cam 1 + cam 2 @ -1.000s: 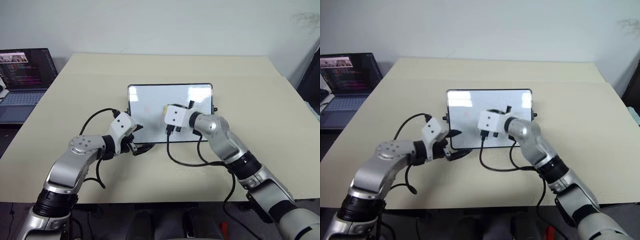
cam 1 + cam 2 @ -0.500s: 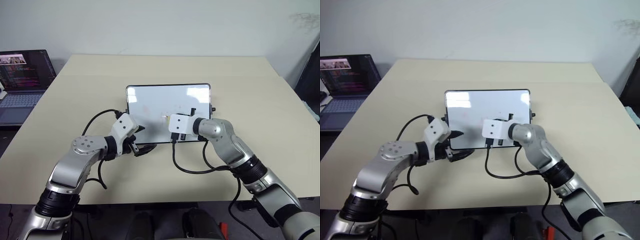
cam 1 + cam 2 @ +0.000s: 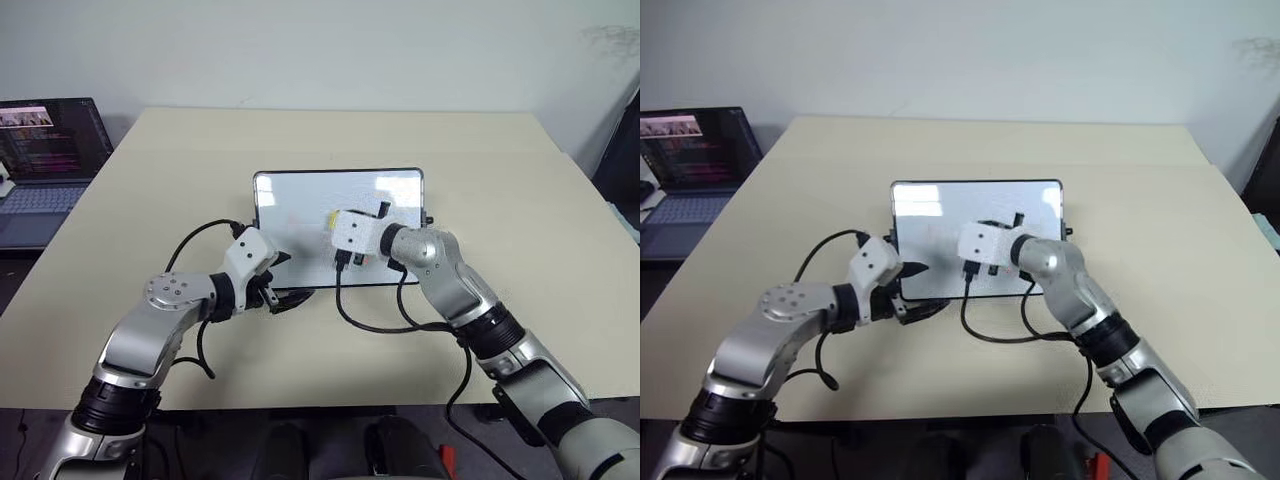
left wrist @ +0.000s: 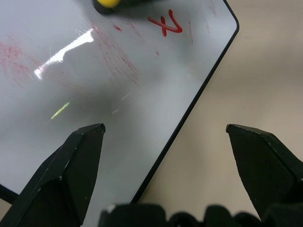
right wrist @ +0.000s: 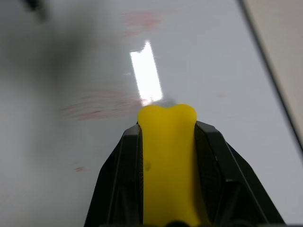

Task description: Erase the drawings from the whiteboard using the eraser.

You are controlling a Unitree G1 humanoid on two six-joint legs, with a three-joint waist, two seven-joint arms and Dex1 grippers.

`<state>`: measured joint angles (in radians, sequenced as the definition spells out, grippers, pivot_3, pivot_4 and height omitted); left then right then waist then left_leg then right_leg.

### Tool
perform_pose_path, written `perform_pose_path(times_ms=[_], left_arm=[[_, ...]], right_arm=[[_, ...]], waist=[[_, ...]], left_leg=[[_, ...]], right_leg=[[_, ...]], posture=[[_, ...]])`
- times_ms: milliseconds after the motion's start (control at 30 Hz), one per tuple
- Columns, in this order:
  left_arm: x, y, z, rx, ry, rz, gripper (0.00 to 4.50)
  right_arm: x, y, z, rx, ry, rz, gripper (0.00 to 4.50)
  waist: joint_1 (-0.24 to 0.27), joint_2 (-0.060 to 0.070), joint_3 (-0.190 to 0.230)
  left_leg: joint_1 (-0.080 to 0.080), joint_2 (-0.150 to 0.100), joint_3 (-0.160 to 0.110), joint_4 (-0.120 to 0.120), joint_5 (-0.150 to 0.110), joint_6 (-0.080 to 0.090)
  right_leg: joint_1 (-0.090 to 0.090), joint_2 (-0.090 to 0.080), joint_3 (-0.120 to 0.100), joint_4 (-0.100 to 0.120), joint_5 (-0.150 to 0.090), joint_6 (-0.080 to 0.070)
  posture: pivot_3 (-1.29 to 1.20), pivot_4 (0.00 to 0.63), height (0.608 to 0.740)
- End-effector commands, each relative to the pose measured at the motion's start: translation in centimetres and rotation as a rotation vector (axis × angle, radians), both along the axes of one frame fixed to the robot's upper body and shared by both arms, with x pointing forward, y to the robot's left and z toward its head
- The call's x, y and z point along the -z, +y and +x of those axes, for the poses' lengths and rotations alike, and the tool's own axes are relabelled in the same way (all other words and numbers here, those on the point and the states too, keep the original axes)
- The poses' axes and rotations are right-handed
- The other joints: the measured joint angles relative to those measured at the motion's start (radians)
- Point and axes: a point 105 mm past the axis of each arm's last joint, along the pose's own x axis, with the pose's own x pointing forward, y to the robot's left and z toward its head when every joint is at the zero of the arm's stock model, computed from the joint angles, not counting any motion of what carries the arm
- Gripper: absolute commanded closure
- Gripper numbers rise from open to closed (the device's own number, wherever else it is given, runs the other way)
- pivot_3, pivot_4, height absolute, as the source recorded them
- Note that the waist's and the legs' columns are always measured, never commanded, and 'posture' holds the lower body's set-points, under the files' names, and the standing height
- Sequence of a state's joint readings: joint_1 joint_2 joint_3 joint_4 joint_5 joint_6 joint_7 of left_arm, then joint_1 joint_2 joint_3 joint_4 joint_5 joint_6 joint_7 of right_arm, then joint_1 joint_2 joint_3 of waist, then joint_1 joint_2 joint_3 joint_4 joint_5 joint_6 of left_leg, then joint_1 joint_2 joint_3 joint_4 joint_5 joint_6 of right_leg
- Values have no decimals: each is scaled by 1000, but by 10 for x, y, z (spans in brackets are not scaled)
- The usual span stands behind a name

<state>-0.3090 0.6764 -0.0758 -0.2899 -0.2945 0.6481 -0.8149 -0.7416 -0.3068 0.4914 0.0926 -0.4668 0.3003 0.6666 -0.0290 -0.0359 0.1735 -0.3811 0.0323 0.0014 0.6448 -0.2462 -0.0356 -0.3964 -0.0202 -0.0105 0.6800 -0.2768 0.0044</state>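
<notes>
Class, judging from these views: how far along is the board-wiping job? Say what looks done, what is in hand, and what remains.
Done: much of the whiteboard shows only faint red smears.
In hand: the right gripper is shut on the eraser, over the board; the left gripper is open at the board's near edge.
Left: a crisp red mark near a corner, plus smears.
</notes>
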Motion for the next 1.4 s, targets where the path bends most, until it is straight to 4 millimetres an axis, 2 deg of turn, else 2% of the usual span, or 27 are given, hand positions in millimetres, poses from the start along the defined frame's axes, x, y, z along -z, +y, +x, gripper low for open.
perform_pose_path(times_ms=[33,200,367,533,633,767,900,1000,1067,1233,1400], left_arm=[[-9,-4,-1,11,-39,-12,0],[-9,-5,-2,16,-38,-14,0],[-9,-6,-2,19,-39,-18,0],[-9,-7,-3,26,-43,-20,0],[-12,-8,-2,33,-63,-31,0],[-12,-9,-2,40,-65,-35,0],[-11,-10,-3,60,-62,-33,0],[-10,-13,-4,89,-60,-27,0],[-9,-14,-4,105,-58,-29,0],[-8,-16,-5,126,-55,-26,0],[-7,-19,-3,139,-53,-23,0]], right_arm=[[30,-21,1,66,122,-81,3347],[16,-18,7,79,58,-33,3347],[-17,-17,16,112,-19,124,3347],[-46,-16,-6,74,215,503,3351],[-57,-32,-19,75,294,613,3353],[-42,-63,-37,126,330,554,3353],[-29,-75,-57,137,373,536,3354],[-10,-86,-80,157,400,500,3354],[-3,-89,-87,165,398,492,3354],[11,-97,-94,182,315,431,3355],[9,-95,-84,174,173,384,3356]], waist=[[0,0,0],[0,0,0],[0,0,0],[2,0,1],[3,1,1],[11,1,2],[7,1,2],[5,1,2],[2,1,2],[1,1,2],[0,1,2]], left_leg=[[1,0,0,0,0,0],[3,0,-1,0,0,0],[2,0,0,0,0,0],[-2,1,-1,0,0,0],[-11,0,0,0,-1,-1],[-18,-1,-2,0,-2,-1],[-18,-1,-1,0,-4,0],[-18,-1,-2,0,-4,1],[-18,-1,-1,0,-4,1],[-17,-2,0,0,-4,1],[-16,-2,0,0,-4,0]], right_leg=[[1,0,0,0,0,0],[3,0,0,0,0,0],[2,0,0,0,0,0],[0,0,-1,0,0,0],[-9,0,0,0,2,-4],[-14,-1,-2,-3,1,-2],[-14,-2,-1,-4,0,-1],[-14,-1,-2,-4,-1,0],[-14,0,-2,-3,-2,0],[-13,0,-1,-2,-4,4],[-13,2,-1,-1,-4,5]], posture=[[0,150,740],[0,150,740],[0,150,740],[0,150,740],[0,150,740],[0,150,740],[0,150,740],[0,150,740],[0,150,740],[0,150,740],[0,150,740]])
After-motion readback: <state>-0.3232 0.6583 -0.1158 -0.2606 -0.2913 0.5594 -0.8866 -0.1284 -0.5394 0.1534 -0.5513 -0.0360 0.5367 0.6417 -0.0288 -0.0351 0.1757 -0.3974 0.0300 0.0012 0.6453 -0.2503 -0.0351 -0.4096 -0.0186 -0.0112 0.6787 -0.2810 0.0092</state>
